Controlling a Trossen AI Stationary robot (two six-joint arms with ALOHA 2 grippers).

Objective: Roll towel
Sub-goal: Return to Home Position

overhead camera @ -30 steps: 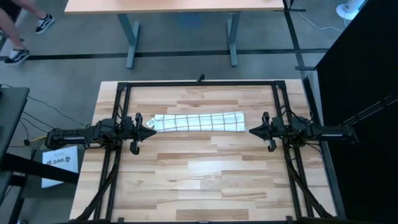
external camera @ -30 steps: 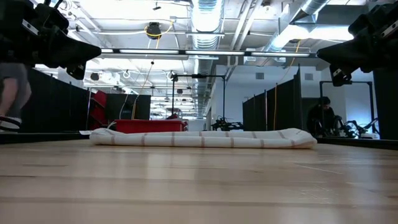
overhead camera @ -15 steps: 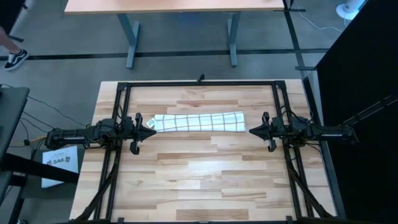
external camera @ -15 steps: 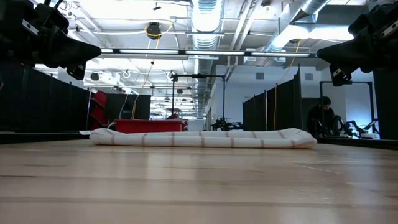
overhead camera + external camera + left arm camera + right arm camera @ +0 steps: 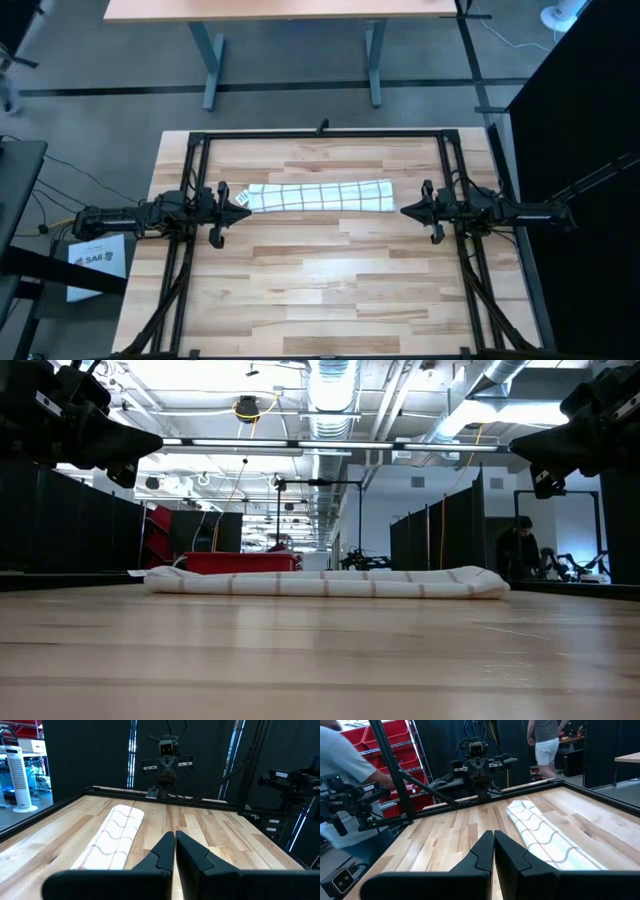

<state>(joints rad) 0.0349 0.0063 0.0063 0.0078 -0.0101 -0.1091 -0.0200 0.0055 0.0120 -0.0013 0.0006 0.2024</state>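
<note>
Closest to me it's just bare wood surface (image 5: 330, 290). Further in, the two arms come in from either side, both held up off the wood.

The left end effector (image 5: 244, 209) is pinched right down, fingers (image 5: 161, 854) pressed flat together with nothing in them. Its tip is right by the left end of the towel (image 5: 318, 196). Right end effector (image 5: 404, 210) is the same deal: fingers (image 5: 512, 856) closed tight on nothing, sitting just off the towel's right end.

The towel itself is a long, flattish roll lying on the far half of the surface, a touch beyond the line between the two tips. Its long axis runs left to right, one end pointing at each arm, with the right end angled slightly farther back. The little white tag (image 5: 242, 198) is at the left end.

Past the surface there's a desk (image 5: 280, 10). Off to one side are red bins (image 5: 400, 742) on a rack, can't tell what's in them. A person (image 5: 520, 548) is way in the back.
</note>
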